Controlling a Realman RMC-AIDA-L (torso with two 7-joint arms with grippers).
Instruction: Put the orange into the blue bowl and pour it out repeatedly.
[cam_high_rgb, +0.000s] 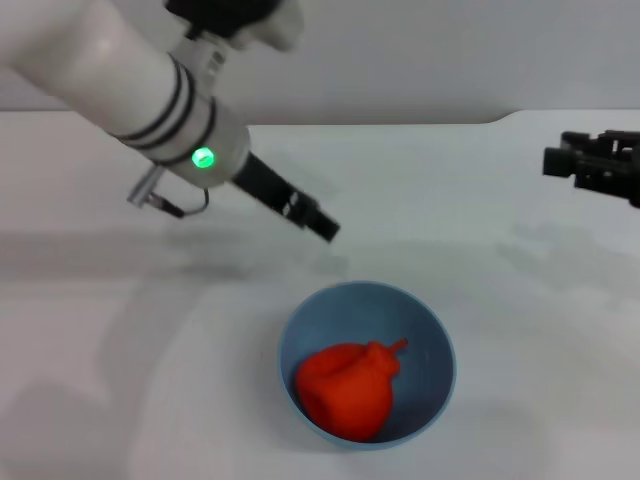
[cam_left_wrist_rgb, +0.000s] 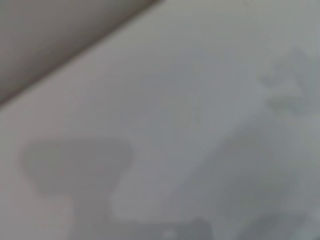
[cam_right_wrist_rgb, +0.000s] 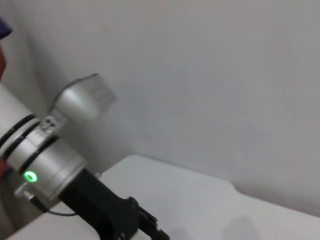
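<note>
The orange lies inside the blue bowl, which stands upright on the white table near the front middle of the head view. My left gripper hangs in the air behind and to the left of the bowl, apart from it and holding nothing I can see. It also shows in the right wrist view. My right gripper is at the far right edge, well away from the bowl. The left wrist view shows only the table surface, shadows and part of the wall.
The white table spreads all around the bowl. Its back edge meets a pale wall. The left arm's white forearm reaches in from the upper left.
</note>
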